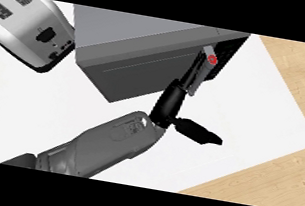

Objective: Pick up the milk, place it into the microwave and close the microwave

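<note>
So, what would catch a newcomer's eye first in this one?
The grey forearm slanting in from the lower left, with the black left hand held straight against the edge of the microwave door and its thumb splayed to the right. After that, the big grey microwave at top centre, with a small red-and-white spot near the door's upper end, and the silver toaster at upper left.

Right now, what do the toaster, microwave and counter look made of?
Toaster: polished metal by its bright glare, with a black, likely plastic, lever on its silver-grey end panel. Microwave: flat matte grey with no reflections, painted metal or plastic, cannot tell. Counter: plain smooth white, no grain or veining; material open.
</note>
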Action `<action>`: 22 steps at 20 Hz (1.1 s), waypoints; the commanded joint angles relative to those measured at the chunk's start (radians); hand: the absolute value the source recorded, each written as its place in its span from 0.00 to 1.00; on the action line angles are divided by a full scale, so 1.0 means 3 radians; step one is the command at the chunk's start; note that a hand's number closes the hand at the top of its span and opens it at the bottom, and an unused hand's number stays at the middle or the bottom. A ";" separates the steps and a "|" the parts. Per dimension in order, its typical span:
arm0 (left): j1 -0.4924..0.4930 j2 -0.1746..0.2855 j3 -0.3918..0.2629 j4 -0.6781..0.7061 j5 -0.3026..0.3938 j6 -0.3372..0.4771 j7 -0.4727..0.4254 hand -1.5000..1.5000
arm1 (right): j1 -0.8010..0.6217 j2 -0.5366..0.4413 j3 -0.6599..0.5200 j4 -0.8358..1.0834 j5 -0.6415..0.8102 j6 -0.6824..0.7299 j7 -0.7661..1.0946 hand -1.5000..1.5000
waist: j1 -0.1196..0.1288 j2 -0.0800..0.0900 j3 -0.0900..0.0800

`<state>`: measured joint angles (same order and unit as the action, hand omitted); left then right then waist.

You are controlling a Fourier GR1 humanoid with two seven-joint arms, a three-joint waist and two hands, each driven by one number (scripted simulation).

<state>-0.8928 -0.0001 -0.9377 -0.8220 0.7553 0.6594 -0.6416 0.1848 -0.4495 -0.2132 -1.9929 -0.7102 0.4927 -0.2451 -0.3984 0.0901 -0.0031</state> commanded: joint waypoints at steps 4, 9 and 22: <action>-0.0224 0.0000 0.0085 0.0138 0.0192 0.0005 0.0004 0.00 | -0.0057 -0.0092 -0.0056 0.0031 -0.0110 0.0026 0.0056 0.00 | -0.0032 0.0013 0.0002; -0.0253 0.0000 0.0037 0.0201 0.0280 0.0002 -0.0038 0.00 | -0.0090 -0.0108 -0.0032 0.0045 -0.0192 0.0020 0.0107 0.00 | -0.0006 0.0014 0.0004; -0.0344 0.0002 -0.0155 0.0417 0.0492 -0.0149 0.0115 1.00 | -0.0152 -0.0237 -0.0082 0.0016 -0.0372 0.0054 0.0202 0.00 | -0.0039 0.0002 0.0020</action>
<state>-0.9248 0.0186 -0.9912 -0.7873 0.8733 0.6464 -0.7044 0.1357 -0.5091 -0.2303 -1.9824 -0.8076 0.5072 -0.1938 -0.3983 0.0867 -0.0016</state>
